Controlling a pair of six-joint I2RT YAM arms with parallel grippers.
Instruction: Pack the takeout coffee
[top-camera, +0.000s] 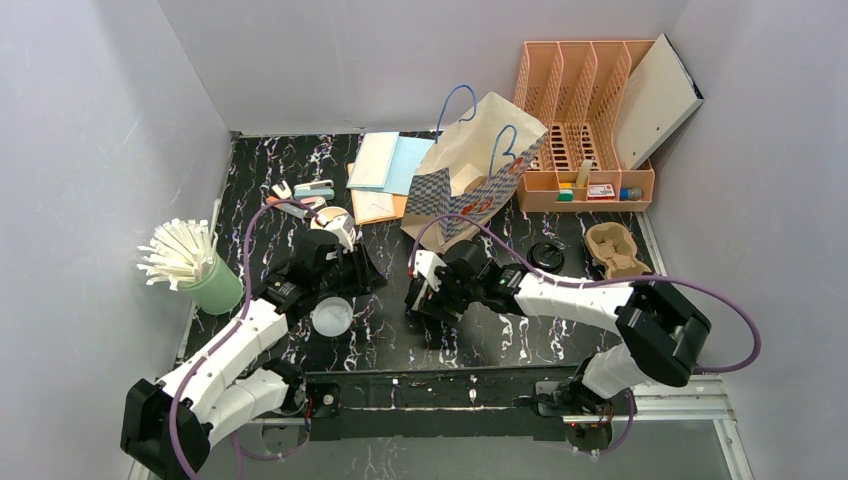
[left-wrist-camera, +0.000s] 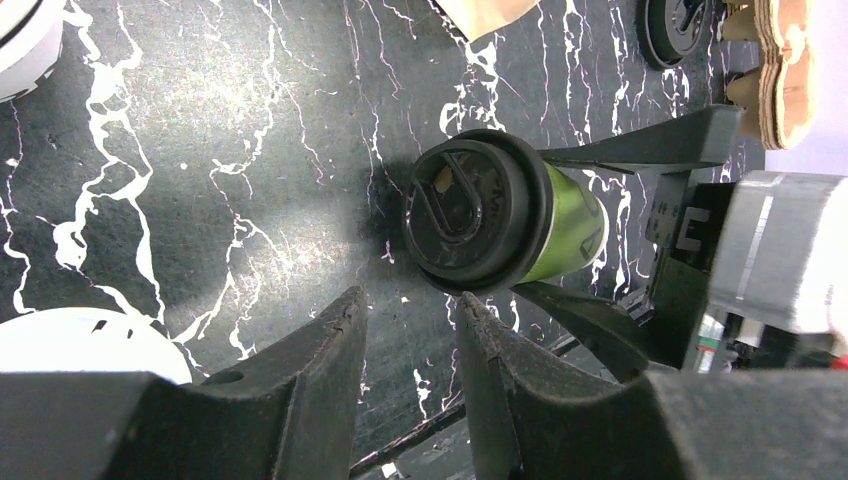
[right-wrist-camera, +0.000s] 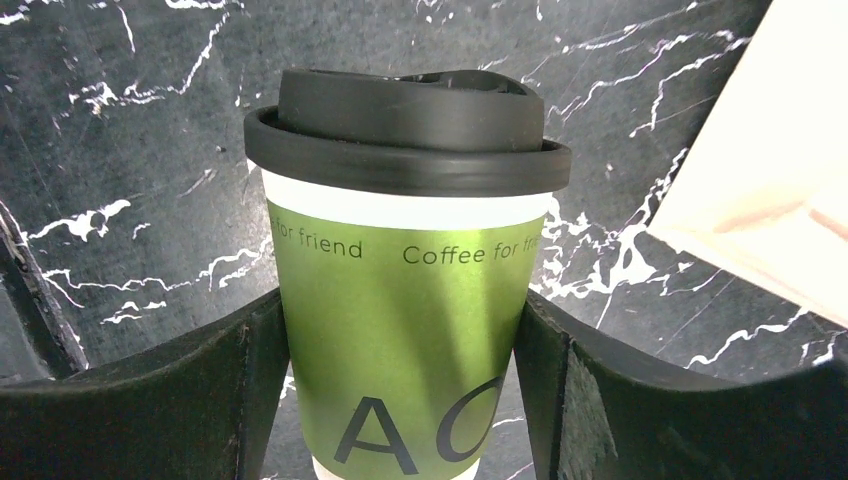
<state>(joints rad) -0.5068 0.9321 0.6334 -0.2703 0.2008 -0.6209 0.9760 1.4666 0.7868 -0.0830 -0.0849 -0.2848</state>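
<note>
Start from the black white-veined marble bench (top-camera: 520, 330) and the tan paper carrier bag with blue handles (top-camera: 470, 170) at upper centre of the overhead view. Below and left of that bag, find the right arm's jaws (top-camera: 428, 288) set either side of the dark green tapered paper takeout coffee cup (right-wrist-camera: 405, 330). Tipped well over near mid-frame, top end to the left, capped by a black plastic lid (right-wrist-camera: 405, 125). Approached from the side, below the lid, pads against or just off the wall; cannot tell whether truly clamped. Note the left arm's jaws (left-wrist-camera: 410, 305): part open, empty, near the cup but apart. Judged: right arm nearer by far; lift straight up, then toward the bag.
</note>
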